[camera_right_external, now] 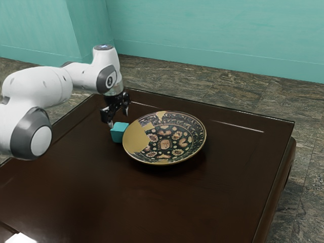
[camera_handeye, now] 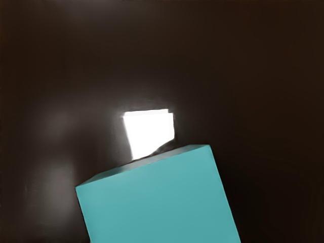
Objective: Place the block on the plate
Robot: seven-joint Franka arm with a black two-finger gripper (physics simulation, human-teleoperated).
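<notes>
In the exterior view my gripper (camera_right_external: 119,119) points down with its two fingers spread wide, at the top of the teal block (camera_right_external: 119,133). The nearer fingertip is by the block's upper left edge, the other one behind it; neither clearly grips it. Just beside the block, toward the exterior view's right, lies the patterned plate (camera_right_external: 165,144), with nothing on it. Under my hand in the wrist view, the block (camera_handeye: 161,202) looms large, turned at an angle to the hand.
Both things rest on a dark brown table (camera_right_external: 91,197), whose raised far edge runs behind the plate. A bright white reflection (camera_handeye: 149,132) shows on the tabletop past the block in the wrist view. Teal walls (camera_right_external: 212,35) stand beyond the stone-like floor.
</notes>
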